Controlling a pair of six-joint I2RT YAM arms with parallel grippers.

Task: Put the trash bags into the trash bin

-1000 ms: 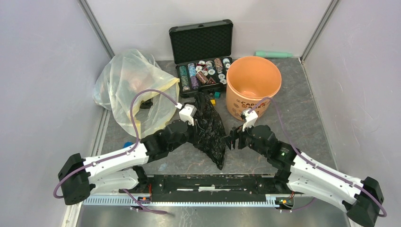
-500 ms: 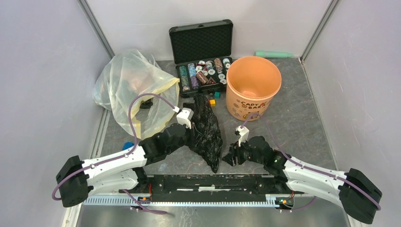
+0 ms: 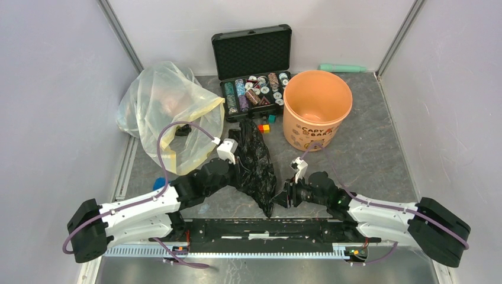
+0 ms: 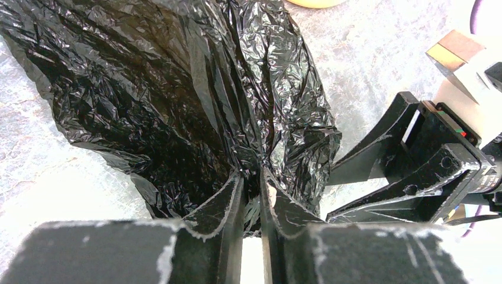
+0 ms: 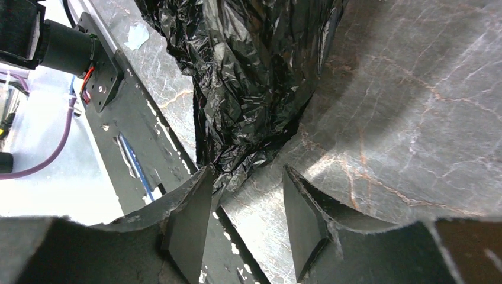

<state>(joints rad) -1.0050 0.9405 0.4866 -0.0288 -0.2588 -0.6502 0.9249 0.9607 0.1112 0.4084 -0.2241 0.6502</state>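
Observation:
The glossy black crinkled trash bag [image 3: 257, 165] lies stretched on the table between my two arms. My left gripper [image 3: 241, 168] is shut on a fold of its left side; the left wrist view shows the fingers [image 4: 228, 198] pinching the bag [image 4: 177, 89]. My right gripper [image 3: 281, 197] is open at the bag's near tip; in the right wrist view [image 5: 245, 177] the bag's end [image 5: 248, 77] reaches in between the spread fingers, against the left one. The peach-orange trash bin [image 3: 315, 106] stands upright at the back right.
An open black case of chips [image 3: 253, 74] stands behind the bag. A big translucent yellowish bag [image 3: 169, 112] lies at the left. Small coloured blocks [image 3: 264, 126] sit by the bin. A green tube [image 3: 342, 68] lies at the back wall. A black rail [image 3: 260, 228] runs along the near edge.
My right gripper has moved down and left, from beside the bin to the bag's near tip. My left gripper has drawn back slightly with the bag, shifting it toward me.

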